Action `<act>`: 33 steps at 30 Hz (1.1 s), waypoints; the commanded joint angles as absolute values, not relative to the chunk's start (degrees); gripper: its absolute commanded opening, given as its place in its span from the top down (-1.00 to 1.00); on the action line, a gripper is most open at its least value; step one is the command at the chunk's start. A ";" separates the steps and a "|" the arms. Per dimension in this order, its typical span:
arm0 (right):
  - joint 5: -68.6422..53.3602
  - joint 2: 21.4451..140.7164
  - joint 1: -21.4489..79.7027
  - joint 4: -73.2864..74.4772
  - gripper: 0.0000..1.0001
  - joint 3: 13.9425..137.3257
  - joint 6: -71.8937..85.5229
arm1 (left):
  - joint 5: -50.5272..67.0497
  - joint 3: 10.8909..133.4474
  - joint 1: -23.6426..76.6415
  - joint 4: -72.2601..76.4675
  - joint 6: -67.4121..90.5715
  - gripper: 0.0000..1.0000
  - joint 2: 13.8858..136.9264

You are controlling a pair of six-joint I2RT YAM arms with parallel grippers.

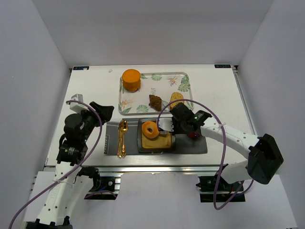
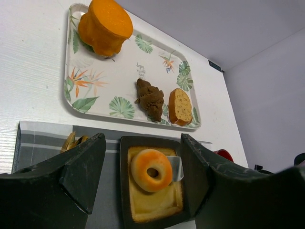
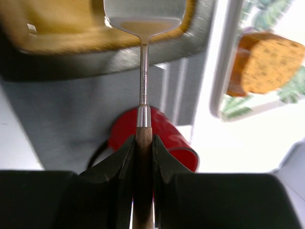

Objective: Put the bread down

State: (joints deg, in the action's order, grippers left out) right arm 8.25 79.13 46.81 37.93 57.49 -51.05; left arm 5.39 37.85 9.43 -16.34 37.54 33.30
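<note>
Item: the bread [image 1: 151,129], lying on the yellow inside of the black plate [image 1: 139,145].
Spatula [image 3: 143,71]: blade at the bread's 3 o'clock, handle clamped in our right end effector [image 3: 143,143].
Left end effector [image 1: 101,110]: fingers apart, holding nothing, at the plate's 9 o'clock.
Handling note: we judge the bread set down. We should draw the blade out low and level toward 3 o'clock, without nudging the ring.

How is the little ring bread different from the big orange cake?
The bread has a hole in the middle; the cake is solid. The bread is small and flat; the cake is bigger and taller. The bread lies on the yellow inside of the dark dish; the cake stands on the leafy tray. Both are round and orange.
</note>
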 commanded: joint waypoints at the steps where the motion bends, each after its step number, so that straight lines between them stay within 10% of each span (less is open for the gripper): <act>1: 13.71 76.55 47.02 32.35 1.00 57.39 -53.52 | 5.71 37.00 9.14 -15.03 37.79 -0.47 32.61; 16: 18.73 76.72 41.06 24.79 1.00 61.76 -51.87 | 5.27 36.91 9.14 -15.29 37.53 -0.48 31.91; 33: 1.76 92.46 -4.21 25.85 1.00 69.35 -15.65 | 6.42 36.74 9.14 -13.71 37.27 -0.49 32.78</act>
